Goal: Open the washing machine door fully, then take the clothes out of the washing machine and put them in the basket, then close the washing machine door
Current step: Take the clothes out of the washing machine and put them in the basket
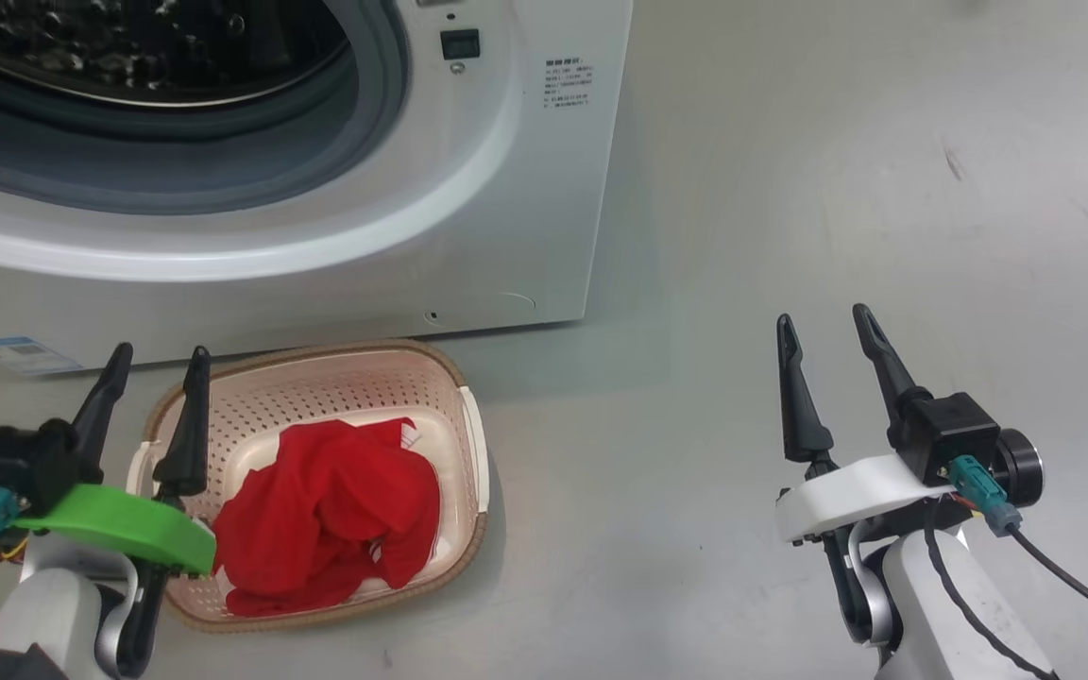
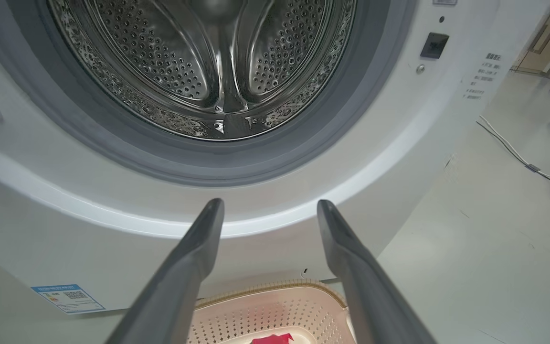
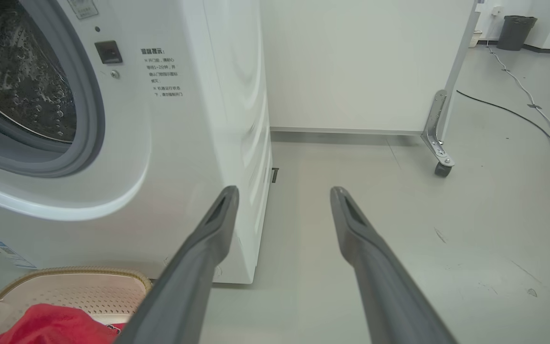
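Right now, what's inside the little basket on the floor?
Red clothes with a bit of white trim lie bunched in the basket, covering most of its bottom. Whatever might be under the pile is hidden.

Grey floor [image 3: 447,215]; white wheeled partition [image 3: 361,62]; cables [image 3: 518,112] trailing; dark bin [image 3: 516,31] far corner.

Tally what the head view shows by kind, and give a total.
washing machine: 1
basket: 1
heap of red clothes: 1 (separate pieces cannot be told apart)
grippers: 2, left gripper and right gripper, both open
Total: 5
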Available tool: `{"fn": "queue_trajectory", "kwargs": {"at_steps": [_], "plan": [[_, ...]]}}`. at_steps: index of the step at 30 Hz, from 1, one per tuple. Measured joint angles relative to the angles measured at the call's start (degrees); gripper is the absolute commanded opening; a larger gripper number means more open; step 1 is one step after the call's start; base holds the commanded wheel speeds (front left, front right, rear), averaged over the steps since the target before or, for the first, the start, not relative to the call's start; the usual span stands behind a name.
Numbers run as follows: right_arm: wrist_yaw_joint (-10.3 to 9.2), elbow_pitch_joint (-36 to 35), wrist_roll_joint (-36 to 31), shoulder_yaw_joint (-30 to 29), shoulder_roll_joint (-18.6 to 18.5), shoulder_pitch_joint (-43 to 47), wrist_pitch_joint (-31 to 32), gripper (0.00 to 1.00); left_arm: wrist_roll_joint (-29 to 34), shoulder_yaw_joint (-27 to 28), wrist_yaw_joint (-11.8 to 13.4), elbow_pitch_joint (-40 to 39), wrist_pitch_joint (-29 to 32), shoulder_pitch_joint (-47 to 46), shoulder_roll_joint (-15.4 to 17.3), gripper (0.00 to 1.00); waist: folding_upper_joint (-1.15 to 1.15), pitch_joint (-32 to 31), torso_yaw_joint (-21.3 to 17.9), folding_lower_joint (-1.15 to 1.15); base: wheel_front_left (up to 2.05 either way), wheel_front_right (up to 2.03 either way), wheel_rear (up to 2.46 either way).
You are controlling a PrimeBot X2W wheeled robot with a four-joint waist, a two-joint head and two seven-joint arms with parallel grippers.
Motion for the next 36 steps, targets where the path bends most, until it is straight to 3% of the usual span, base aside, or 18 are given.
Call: {"fn": "queue_trajectory", "kwargs": {"at_steps": [19, 36], "plan": [[0.0, 0.2, 0.6, 0.5, 0.1, 8.3, 0.0, 1.0, 6.8, 8.2, 2.4, -5.4, 0.0, 15.1, -2.6, 1.0, 0.0, -14.1, 0.9, 0.0, 0.0, 0.0, 0.0], [0.0, -1.0, 0.6, -0.4, 0.1, 10.1, 0.0, 1.0, 9.4, 12.3, 2.6, -9.2, 0.0, 19.4, -5.3, 1.0, 0.0, -16.0, -0.4, 0.0, 0.0, 0.0, 0.0]]}}
